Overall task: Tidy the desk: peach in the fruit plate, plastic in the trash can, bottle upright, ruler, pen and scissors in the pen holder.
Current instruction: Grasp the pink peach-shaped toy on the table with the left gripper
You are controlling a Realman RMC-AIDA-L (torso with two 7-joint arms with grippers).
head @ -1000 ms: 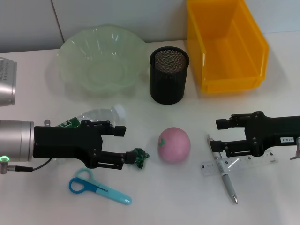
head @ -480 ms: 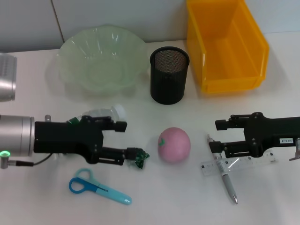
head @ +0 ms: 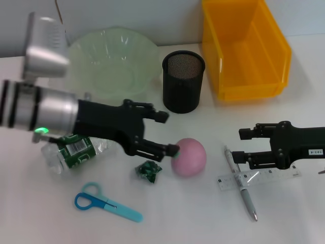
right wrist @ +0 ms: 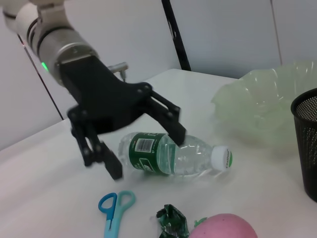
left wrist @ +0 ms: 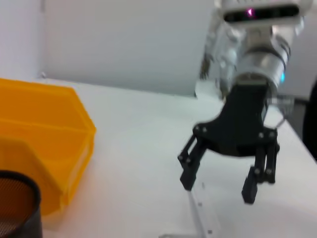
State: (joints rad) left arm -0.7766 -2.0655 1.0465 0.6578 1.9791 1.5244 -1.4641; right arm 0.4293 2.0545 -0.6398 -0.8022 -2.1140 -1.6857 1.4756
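The pink peach (head: 189, 156) lies mid-table; it also shows in the right wrist view (right wrist: 225, 227). My left gripper (head: 170, 133) is open and empty, its fingertips just left of the peach, seen also in the right wrist view (right wrist: 146, 153). The green plastic wrapper (head: 148, 170) lies below it. The clear bottle (head: 71, 150) lies on its side under the left arm. Blue scissors (head: 106, 202) lie at the front left. My right gripper (head: 245, 146) is open over the pen (head: 242, 189) and clear ruler (head: 259, 177); it also shows in the left wrist view (left wrist: 225, 181).
The black mesh pen holder (head: 183, 81) stands at the back centre. The pale green fruit plate (head: 111, 63) is at the back left. The yellow bin (head: 244, 48) is at the back right.
My left arm has lifted and swung right, from beside the wrapper to beside the peach, uncovering the bottle. The wrapper stays on the table. The right gripper has barely moved.
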